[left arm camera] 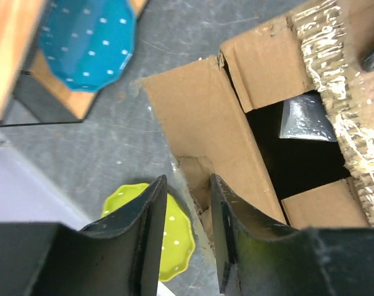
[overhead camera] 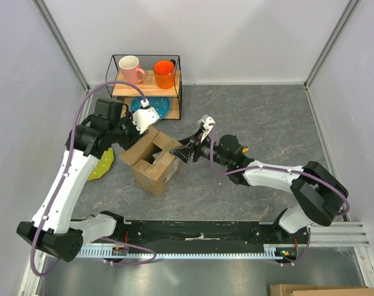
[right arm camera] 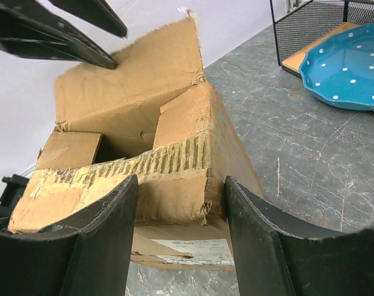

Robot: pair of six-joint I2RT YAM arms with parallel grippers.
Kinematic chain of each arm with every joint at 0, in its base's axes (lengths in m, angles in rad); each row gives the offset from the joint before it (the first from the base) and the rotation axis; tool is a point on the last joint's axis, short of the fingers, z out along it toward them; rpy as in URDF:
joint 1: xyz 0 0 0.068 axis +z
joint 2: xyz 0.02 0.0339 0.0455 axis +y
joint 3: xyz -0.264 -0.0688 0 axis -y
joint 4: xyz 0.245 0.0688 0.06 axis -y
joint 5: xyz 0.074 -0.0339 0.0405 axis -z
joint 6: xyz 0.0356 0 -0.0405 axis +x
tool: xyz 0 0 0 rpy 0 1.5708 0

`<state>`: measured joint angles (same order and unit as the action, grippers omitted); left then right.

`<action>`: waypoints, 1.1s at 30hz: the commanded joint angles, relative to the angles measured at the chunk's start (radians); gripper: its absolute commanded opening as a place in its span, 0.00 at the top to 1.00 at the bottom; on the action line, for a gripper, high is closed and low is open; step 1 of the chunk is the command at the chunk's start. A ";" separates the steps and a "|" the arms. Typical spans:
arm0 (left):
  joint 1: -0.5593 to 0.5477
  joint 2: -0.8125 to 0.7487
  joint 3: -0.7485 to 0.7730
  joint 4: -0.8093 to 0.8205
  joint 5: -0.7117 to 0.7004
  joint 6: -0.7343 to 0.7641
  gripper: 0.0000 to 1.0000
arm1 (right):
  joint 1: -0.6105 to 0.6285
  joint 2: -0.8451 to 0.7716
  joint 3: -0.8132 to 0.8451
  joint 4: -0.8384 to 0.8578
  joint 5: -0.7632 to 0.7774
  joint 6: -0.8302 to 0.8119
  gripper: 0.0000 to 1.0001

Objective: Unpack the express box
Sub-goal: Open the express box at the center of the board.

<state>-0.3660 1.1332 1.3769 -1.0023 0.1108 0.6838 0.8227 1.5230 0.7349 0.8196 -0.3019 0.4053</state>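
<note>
The express box [overhead camera: 151, 161] stands mid-table [overhead camera: 267, 117] with its flaps up, torn corrugated edges showing. A white label [right arm camera: 193, 250] sits low on one side, its print too small to read. The left gripper [left arm camera: 187, 185] straddles the left flap's ragged edge, fingers narrowly apart and not visibly clamping. The right gripper [right arm camera: 181, 185] spreads wide astride the right flap, most likely clamping it. The wire shelf [overhead camera: 116, 77] with its blue plate [right arm camera: 344, 68] stands near behind, and a green plate [left arm camera: 178, 246] lies just left. Bare table stretches to the right.
</note>
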 commanded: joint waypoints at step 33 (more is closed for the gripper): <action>0.150 -0.004 -0.236 -0.036 0.532 -0.089 0.54 | 0.092 0.068 0.132 -0.477 0.050 -0.025 0.59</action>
<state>-0.2020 1.1114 1.1603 -0.9611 0.4622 0.6785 0.8577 1.5162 0.8604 0.5713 -0.2638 0.4030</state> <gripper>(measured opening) 0.352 0.566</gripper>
